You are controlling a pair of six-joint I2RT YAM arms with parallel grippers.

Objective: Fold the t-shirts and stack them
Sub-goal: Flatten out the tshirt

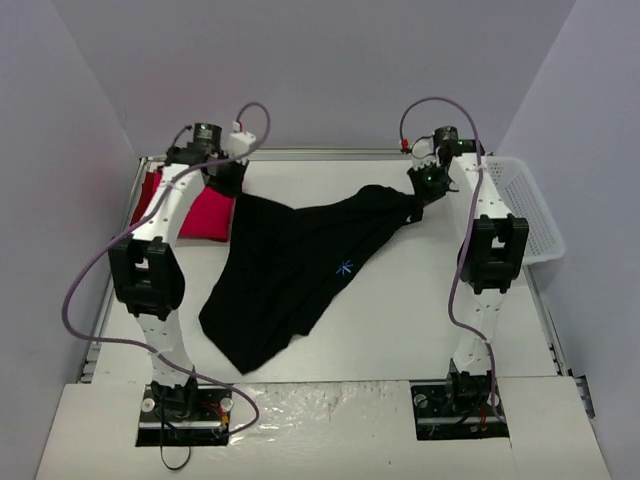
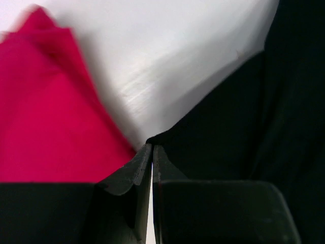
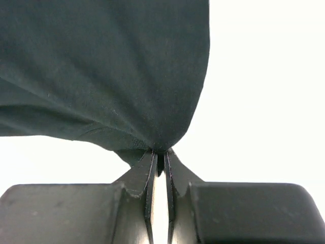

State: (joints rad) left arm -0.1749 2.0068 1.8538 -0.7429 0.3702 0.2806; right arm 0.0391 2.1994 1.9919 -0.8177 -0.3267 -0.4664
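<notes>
Both arms are stretched out to the far side of the white worktop (image 1: 430, 310), one at each end of the large black cloth t-shirt (image 1: 285, 270). The right hand (image 3: 159, 153) has its fingers nipped down narrow on a bunched corner of the black fabric. In the right wrist view the cloth gathers into a tight point between the two tips and fans out above them.

Over on the other side, the left hand (image 2: 152, 146) is closed right up, fingers pressed together. The black shirt's edge runs straight to their tips, so it looks pinched there, though only a sliver of cloth is in the bite.

From above, the black shirt spans the two hands along its far edge. The rest spreads in a loose, uneven wedge towards the near left of the worktop. Its tiny blue starburst mark (image 1: 344, 267) faces up, right of the shirt's middle.

The plain crimson red cloth t-shirt (image 1: 208, 216) lies folded at the far left corner, partly under the left arm. It sits just beside the left hand, and the black shirt's corner comes up against it. A white mesh plastic basket (image 1: 531, 212) sits off the worktop's right edge, beyond the right arm.
</notes>
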